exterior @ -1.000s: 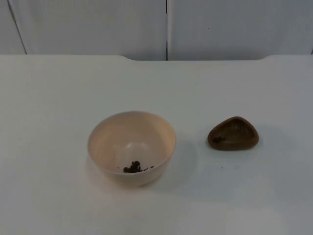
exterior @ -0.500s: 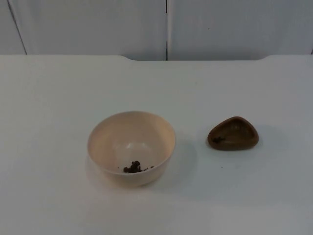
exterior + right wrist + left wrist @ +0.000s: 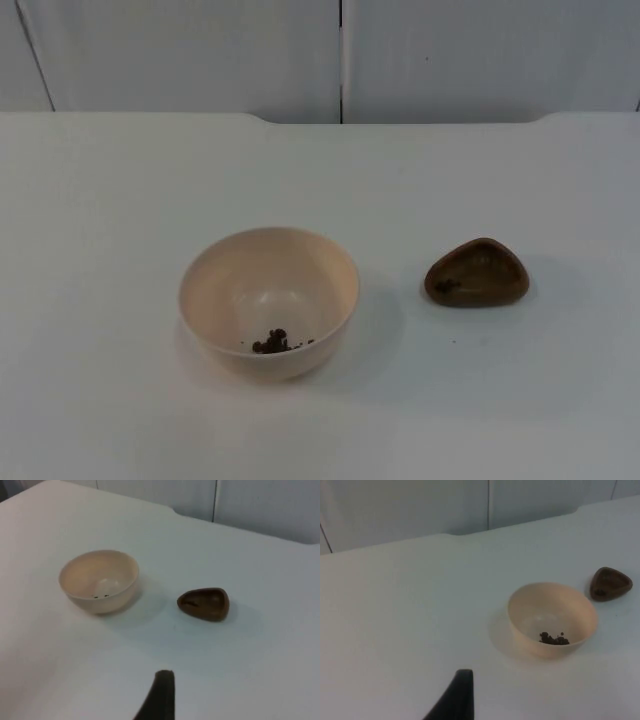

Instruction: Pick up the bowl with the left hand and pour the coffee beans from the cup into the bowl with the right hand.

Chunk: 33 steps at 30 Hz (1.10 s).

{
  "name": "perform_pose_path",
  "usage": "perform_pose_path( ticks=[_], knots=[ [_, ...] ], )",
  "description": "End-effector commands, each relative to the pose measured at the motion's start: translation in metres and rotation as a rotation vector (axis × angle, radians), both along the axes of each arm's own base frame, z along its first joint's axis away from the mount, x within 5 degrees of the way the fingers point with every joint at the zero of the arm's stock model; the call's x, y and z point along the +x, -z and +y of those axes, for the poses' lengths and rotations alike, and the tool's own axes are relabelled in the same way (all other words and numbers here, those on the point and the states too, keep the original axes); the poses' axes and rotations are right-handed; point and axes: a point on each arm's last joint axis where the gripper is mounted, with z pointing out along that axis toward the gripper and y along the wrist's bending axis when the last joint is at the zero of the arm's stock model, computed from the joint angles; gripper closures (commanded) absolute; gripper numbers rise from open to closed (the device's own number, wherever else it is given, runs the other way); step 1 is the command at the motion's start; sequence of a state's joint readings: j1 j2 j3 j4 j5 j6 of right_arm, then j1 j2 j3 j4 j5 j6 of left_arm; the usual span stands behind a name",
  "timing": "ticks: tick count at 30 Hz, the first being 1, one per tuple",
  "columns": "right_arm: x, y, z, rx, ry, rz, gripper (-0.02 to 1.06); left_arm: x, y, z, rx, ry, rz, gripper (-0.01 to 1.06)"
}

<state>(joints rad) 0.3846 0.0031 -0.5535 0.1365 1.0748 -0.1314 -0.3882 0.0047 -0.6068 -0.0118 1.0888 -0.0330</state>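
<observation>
Bowl (image 3: 268,300) sits well apart from both grippers; their state can't be told.

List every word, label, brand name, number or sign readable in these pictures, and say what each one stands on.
None: no text, label, number or sign can be read anywhere.
Bowl: plain cream, no print; a few coffee beans lie inside.
Cup: plain brown, unmarked.
Table and partition wall: blank.
</observation>
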Motion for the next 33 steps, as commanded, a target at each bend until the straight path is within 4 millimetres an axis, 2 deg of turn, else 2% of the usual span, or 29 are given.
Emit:
perform_pose_path(
  ticks=[1,3,16,23,33],
  knots=[
    [0.003,0.007,0.001,-0.008,0.011,0.013,0.26,0.000,0.002,0.001,0.012,-0.009,-0.001,0.05],
    [0.004,0.011,0.001,-0.022,0.008,0.039,0.26,0.000,0.002,0.001,0.009,-0.005,0.003,0.05],
    [0.004,0.011,0.001,-0.019,0.004,0.036,0.26,0.000,0.001,0.000,0.005,-0.004,-0.004,0.05],
    [0.004,0.011,0.001,-0.019,0.004,0.036,0.26,0.013,0.029,-0.006,0.025,0.003,0.088,0.05],
    [0.004,0.011,0.001,-0.019,0.004,0.036,0.26,0.013,0.029,-0.006,0.025,0.003,0.088,0.05]
  ],
)
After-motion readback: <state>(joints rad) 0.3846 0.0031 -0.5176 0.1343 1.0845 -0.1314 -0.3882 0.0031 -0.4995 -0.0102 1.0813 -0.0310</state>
